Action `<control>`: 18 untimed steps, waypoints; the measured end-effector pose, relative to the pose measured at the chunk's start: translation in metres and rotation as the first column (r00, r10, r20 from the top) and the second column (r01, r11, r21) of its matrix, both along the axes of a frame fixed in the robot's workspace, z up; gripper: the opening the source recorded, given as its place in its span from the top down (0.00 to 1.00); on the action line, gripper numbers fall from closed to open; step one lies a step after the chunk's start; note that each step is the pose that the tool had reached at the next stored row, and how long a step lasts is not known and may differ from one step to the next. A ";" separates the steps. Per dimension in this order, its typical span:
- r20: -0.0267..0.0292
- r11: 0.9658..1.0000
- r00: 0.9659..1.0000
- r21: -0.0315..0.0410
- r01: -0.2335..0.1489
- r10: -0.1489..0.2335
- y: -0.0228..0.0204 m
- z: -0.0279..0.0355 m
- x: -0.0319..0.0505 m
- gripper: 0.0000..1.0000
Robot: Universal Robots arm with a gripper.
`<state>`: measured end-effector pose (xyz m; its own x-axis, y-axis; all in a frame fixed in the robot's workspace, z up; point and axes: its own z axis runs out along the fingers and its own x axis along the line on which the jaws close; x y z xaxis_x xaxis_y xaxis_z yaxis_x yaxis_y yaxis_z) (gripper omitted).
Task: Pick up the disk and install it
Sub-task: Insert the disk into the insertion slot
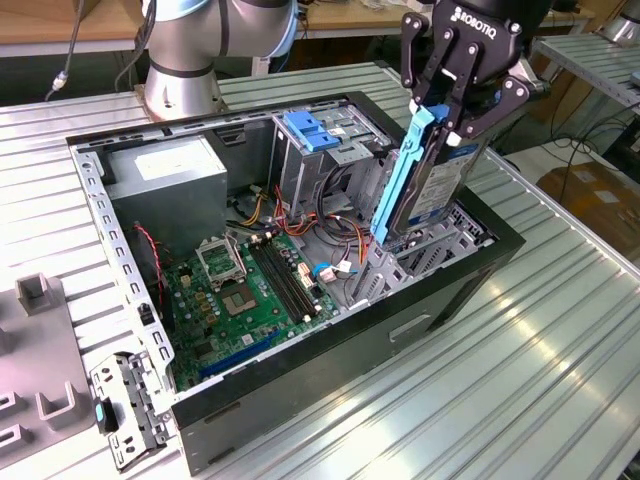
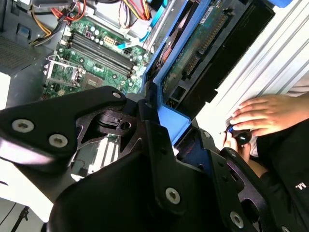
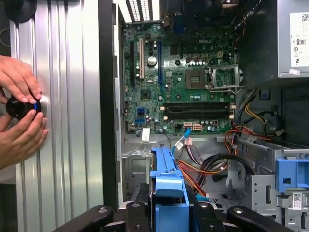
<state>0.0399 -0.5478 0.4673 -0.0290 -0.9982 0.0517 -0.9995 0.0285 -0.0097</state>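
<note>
In the exterior view, the tilted disk [image 1: 432,185] has the metal cage [image 1: 300,165] close at its nine o'clock, loose cables [image 1: 300,215] at eight and the case wall [image 1: 505,232] at four. Open counter [image 1: 540,380] lies at five; nothing rests on it.

Gripper [image 1: 447,118] clamped, pointing down.
The arm [image 1: 188,45] holds it fingers-down, both black fingers pressed against the top end of the near-upright disk [image 1: 432,190].
</note>
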 end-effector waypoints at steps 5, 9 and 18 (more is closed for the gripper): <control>0.000 1.000 1.000 0.000 0.000 0.000 -0.0002 -0.0053 0.0122 0.63; 0.000 1.000 1.000 0.000 0.000 0.000 -0.0002 -0.0079 0.0136 0.63; 0.000 1.000 1.000 0.000 -0.016 0.016 0.0000 -0.0156 0.0157 0.63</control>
